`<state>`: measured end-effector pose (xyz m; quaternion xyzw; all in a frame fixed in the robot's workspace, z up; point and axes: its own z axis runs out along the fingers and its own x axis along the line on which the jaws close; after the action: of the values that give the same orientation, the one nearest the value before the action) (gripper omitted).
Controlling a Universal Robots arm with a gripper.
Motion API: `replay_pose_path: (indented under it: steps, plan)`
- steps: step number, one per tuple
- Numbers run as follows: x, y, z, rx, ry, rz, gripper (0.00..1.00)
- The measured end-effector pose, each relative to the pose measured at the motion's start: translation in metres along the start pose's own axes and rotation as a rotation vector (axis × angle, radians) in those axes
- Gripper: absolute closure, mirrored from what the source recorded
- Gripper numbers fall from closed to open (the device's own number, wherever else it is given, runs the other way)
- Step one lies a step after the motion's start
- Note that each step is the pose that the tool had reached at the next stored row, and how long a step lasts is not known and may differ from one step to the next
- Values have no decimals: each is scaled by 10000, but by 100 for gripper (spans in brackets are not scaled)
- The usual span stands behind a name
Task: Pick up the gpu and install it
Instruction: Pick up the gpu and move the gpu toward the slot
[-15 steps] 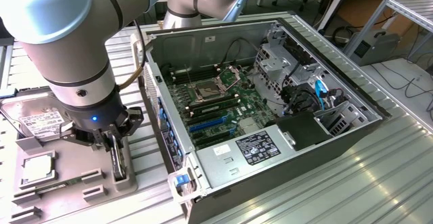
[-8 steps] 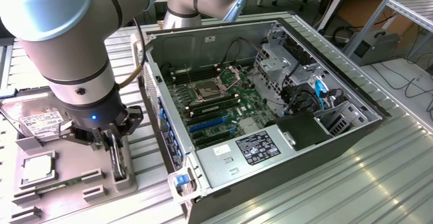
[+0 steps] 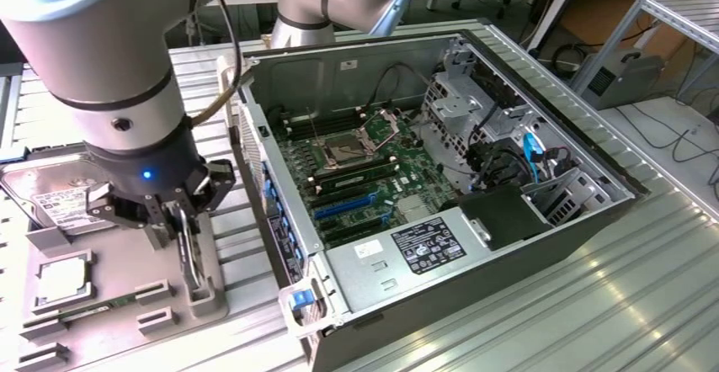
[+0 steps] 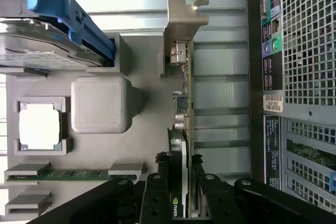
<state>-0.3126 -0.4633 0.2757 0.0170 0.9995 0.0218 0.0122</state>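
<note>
The gpu (image 3: 194, 264) stands on its edge in a slot of the grey parts holder (image 3: 124, 258), to the exterior view's left of the open computer case (image 3: 561, 145). In the wrist view the gpu (image 4: 185, 93) shows edge-on, its silver bracket (image 4: 184, 24) at the end far from the fingers. My gripper (image 3: 180, 220) comes down on it from above. Its black fingers (image 4: 156, 192) sit against both faces of the card, so my gripper (image 4: 180, 182) is shut on it. The motherboard (image 3: 359, 178) lies exposed inside the case, with blue slots (image 3: 348, 204).
On the holder (image 4: 147, 77) also lie a square silver CPU (image 4: 39, 125), a memory stick (image 4: 73, 173) and a hard drive (image 3: 56, 191) under a blue clip (image 4: 68, 14). The case's perforated rear panel (image 4: 307, 40) stands close beside the card. The table (image 3: 607, 305) is ribbed metal.
</note>
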Motion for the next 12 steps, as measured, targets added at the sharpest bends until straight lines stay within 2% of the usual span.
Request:
replay_pose_path:
  steps: [5,8,12]
  plan:
    - [-7,12,-277,0,-1,0,73]
    - [-11,19,-408,3,0,-2,73]
    - [-16,32,-648,15,-1,-1,73]
